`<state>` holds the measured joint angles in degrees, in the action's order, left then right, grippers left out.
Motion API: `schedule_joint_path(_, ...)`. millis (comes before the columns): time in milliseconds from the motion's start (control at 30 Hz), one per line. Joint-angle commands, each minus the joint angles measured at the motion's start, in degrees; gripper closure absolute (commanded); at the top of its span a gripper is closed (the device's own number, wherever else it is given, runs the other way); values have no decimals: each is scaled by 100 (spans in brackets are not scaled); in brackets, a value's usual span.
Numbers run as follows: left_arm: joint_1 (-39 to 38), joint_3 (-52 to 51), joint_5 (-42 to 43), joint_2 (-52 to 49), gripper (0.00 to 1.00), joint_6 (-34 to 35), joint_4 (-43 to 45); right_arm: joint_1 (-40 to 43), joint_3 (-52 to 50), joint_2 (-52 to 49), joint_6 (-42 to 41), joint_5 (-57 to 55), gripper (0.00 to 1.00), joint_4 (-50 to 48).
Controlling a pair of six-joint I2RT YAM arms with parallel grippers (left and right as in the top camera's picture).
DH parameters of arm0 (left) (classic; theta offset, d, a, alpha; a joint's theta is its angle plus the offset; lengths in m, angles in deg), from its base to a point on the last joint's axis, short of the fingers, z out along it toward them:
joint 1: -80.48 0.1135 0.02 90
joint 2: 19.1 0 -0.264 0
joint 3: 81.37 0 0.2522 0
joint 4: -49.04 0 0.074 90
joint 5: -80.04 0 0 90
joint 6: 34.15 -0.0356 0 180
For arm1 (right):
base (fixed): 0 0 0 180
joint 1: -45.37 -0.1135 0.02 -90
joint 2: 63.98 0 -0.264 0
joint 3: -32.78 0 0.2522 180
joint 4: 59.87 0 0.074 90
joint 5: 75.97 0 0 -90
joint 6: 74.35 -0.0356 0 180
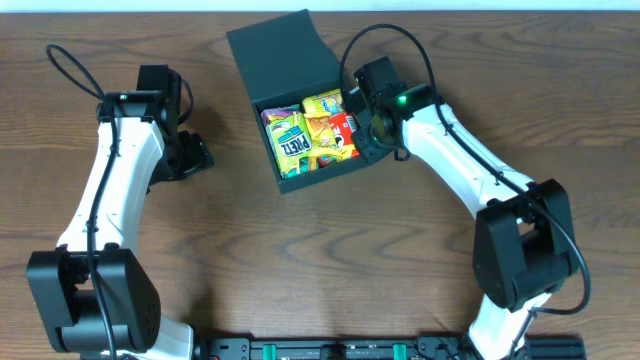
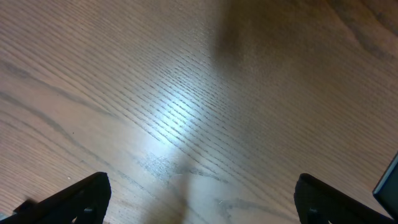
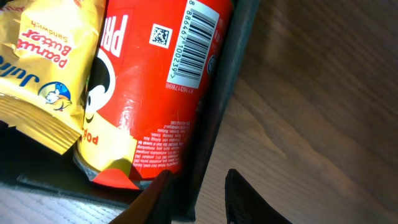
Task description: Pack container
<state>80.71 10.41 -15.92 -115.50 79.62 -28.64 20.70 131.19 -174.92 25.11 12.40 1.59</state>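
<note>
Right claw [image 3: 199, 176], narrowly parted, straddles the container [image 3: 227, 81] wall; left claw [image 2: 202, 185] gapes wide over table [image 2: 186, 93].

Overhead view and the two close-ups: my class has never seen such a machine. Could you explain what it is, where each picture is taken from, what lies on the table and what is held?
This is a robot with two arms at a wooden table. The overhead picture looks straight down. Each close-up comes from a camera on one arm's wrist. Each arm ends in a two-finger tool. The left tool is open over bare wood and holds nothing. On the table stands a dark container, lid up, with snacks inside, among them a red can and a yellow packet. The right tool straddles the container's side wall. Whether it pinches the wall is unclear.
</note>
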Motion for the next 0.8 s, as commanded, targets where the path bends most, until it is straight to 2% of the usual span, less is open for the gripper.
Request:
schedule_joint_path(0, 17, -24, 2, -24, 5, 24, -13, -55, -179, 142, -42, 59, 72, -13)
schedule_joint_path(67, 17, -24, 2, -26, 5, 24, -13, -55, -299, 142, -42, 59, 75, -144)
schedule_joint_path(167, 17, -24, 2, -26, 5, 24, -13, -59, -446, 142, -116, 61, 87, -267)
schedule_joint_path(233, 17, -24, 2, -24, 5, 24, -13, -81, -479, 142, -223, 61, 98, -188)
schedule_joint_path(433, 17, -24, 2, -24, 5, 24, -13, -297, -479, 142, -761, 59, 99, 376)
schedule_joint_path(633, 17, -24, 2, -26, 5, 24, -13, -791, -485, 179, -1941, 35, 99, 1126)
schedule_joint_path(767, 17, -24, 2, -26, 5, 24, -13, -1137, -728, 529, -2546, -247, 99, 1141)
